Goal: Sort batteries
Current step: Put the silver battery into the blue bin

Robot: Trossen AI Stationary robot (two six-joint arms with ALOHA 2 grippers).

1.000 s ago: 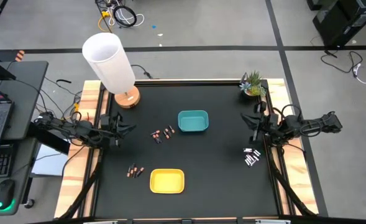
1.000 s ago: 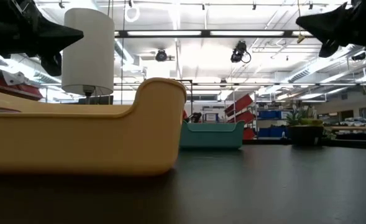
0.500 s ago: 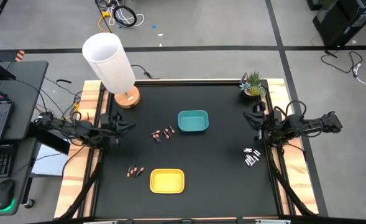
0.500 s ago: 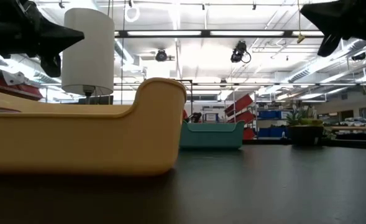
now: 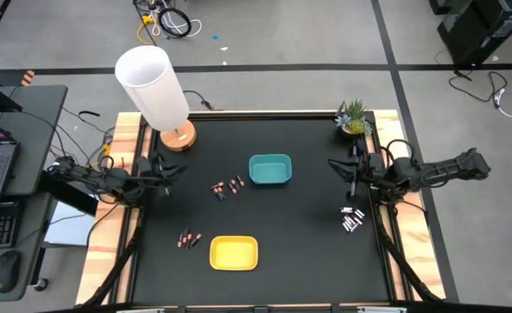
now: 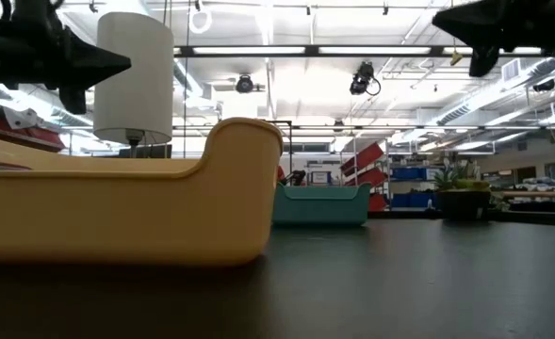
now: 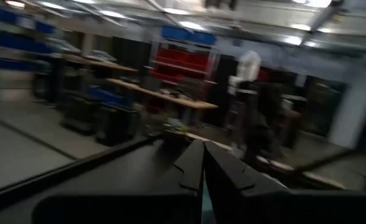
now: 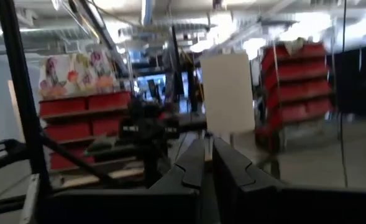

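Matt black table top (image 5: 299, 235) edged with pale bare wood. Yellow tray (image 5: 234, 253) and teal tray (image 5: 270, 170): smooth plastic with a soft sheen. Lamp (image 5: 154, 87): matt white shade on a wooden base. Batteries (image 5: 351, 219): glossy silvery and black casings.

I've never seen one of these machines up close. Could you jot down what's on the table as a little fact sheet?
Batteries: three small groups, centre, front left, right edge
Teal tray: mid-table
Yellow tray: front
Lamp: back left
Plant: back right
Left claw: shut, raised, holding nothing
Right claw: shut, raised, holding nothing
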